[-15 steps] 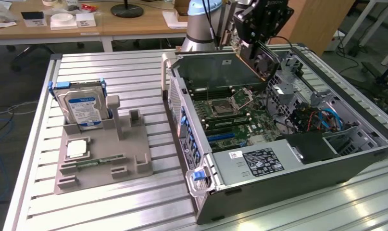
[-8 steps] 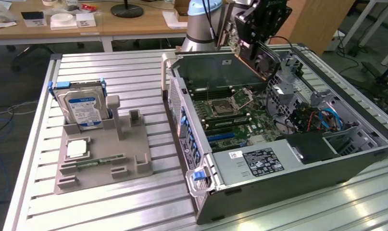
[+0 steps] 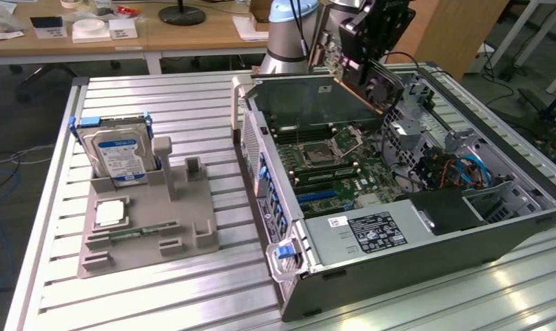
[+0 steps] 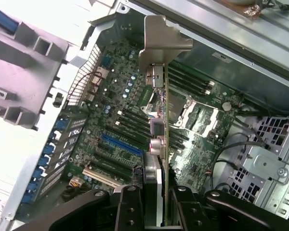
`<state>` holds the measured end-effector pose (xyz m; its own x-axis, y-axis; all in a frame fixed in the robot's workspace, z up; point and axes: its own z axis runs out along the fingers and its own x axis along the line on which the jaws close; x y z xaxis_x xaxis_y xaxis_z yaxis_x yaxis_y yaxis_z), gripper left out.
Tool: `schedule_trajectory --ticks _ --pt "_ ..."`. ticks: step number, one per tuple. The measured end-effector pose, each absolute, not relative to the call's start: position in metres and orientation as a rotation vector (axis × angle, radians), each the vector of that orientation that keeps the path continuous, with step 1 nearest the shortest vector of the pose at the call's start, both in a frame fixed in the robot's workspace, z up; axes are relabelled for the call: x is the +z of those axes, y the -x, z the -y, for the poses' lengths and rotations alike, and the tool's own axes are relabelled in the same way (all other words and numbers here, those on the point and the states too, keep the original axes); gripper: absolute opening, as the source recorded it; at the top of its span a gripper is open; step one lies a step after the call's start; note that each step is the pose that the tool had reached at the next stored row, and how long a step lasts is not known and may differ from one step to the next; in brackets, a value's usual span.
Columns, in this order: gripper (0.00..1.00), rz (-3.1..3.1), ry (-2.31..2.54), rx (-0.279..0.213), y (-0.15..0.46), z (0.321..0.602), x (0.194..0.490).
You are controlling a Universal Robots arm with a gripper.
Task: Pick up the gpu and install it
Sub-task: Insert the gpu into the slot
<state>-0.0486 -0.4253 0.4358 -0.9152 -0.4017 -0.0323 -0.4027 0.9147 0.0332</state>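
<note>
The gpu (image 3: pixel 374 79) hangs above the far end of the open computer case (image 3: pixel 425 265), tilted, with its dark fan side toward the exterior view's right. My gripper (image 3: pixel 370 38) is shut on it from above. In the wrist view the gpu (image 4: pixel 164 144) is edge-on between my fingers (image 4: pixel 130 209), its pale metal bracket (image 4: pixel 159 41) pointing away from the camera. The gripper (image 4: pixel 156 211) holds it over the green motherboard (image 4: pixel 111 120), above the memory slots and near the CPU socket (image 4: pixel 197 115). The card is clear of the board and touches no slot.
A blue expansion slot (image 4: pixel 120 144) lies on the motherboard beside the card. The power supply (image 3: pixel 370 231) fills the case's near end, with cables and drive cages on the exterior view's right. A grey fixture (image 3: pixel 145 221) at the left holds a hard drive (image 3: pixel 120 155) and memory stick (image 3: pixel 145 232).
</note>
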Motion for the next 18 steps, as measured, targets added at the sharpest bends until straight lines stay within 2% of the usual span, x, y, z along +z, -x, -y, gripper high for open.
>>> schedule_trajectory --ticks 18 --pt "0.28 -3.003 0.842 0.063 0.0486 0.4253 0.4358"
